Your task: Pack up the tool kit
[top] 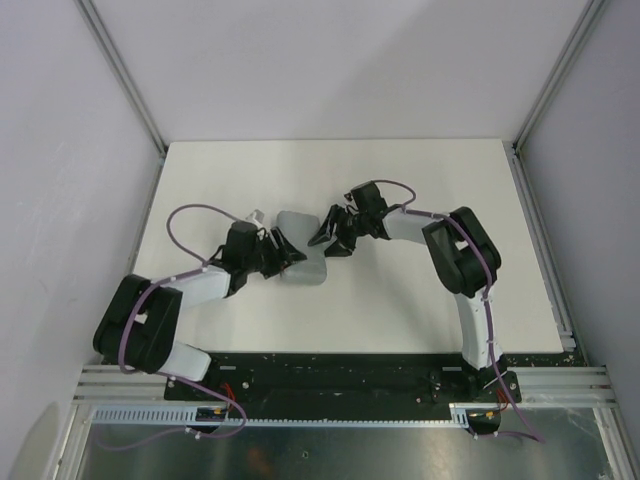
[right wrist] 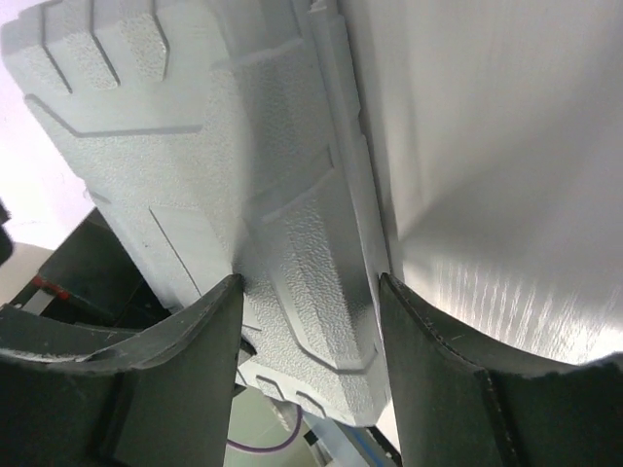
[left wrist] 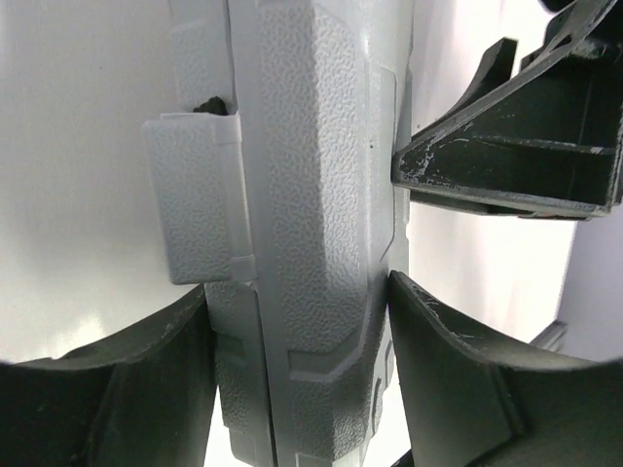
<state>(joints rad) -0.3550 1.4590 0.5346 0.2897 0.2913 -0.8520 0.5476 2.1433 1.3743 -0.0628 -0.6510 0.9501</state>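
Two tools crowd one small flat grey plastic hinged case (top: 300,262), lid closed, lying mid-way across the white surface (top: 420,310). My left tool (top: 284,250) straddles the case by its latch tab (left wrist: 195,195), fingers (left wrist: 127,389) tight against both sides; clamped or merely touching, I cannot tell. My right tool (top: 330,236) grips the opposite edge, one finger butting in right beside mine. Both arms are elbowed outward, wrists turned inward.

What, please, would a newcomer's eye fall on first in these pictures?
The closed grey case at the white table's centre draws the eye, with the left gripper and right gripper set at its opposite ends. In both wrist views its pebbled shell fills the gap between fingers.
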